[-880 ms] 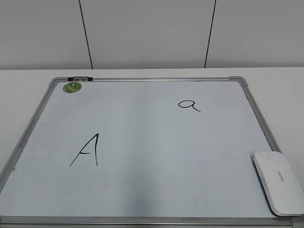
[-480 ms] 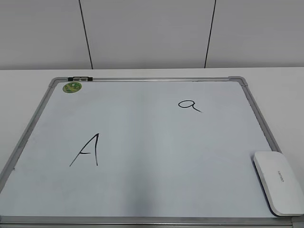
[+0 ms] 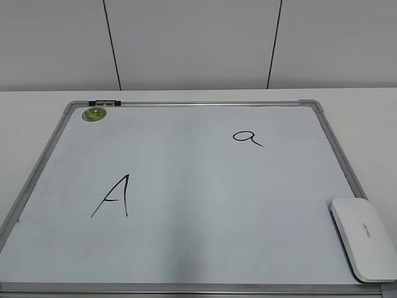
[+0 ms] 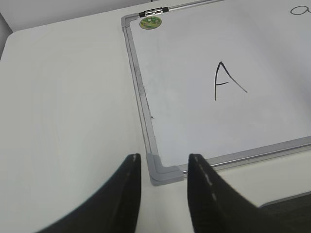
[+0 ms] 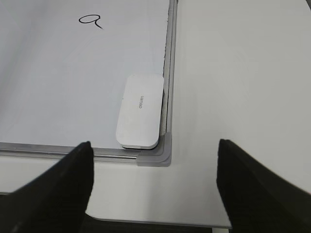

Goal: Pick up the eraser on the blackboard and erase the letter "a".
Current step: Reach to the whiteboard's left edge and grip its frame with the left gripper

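Observation:
The white eraser (image 3: 366,239) lies flat in the near right corner of the blackboard (image 3: 198,248), against the frame; the right wrist view shows it too (image 5: 140,110). The small cursive letter "a" (image 3: 247,138) is written at the upper right of the board, also in the right wrist view (image 5: 91,20). My right gripper (image 5: 153,160) is open and empty, hovering above the table just in front of the board's near right corner, short of the eraser. My left gripper (image 4: 164,167) is open and empty above the board's near left corner. Neither gripper shows in the exterior view.
A capital "A" (image 3: 115,197) is written at the board's lower left. A round green magnet (image 3: 95,114) sits at the far left corner beside a black clip (image 3: 104,102). The board lies on a white table (image 4: 68,97) before a grey panelled wall.

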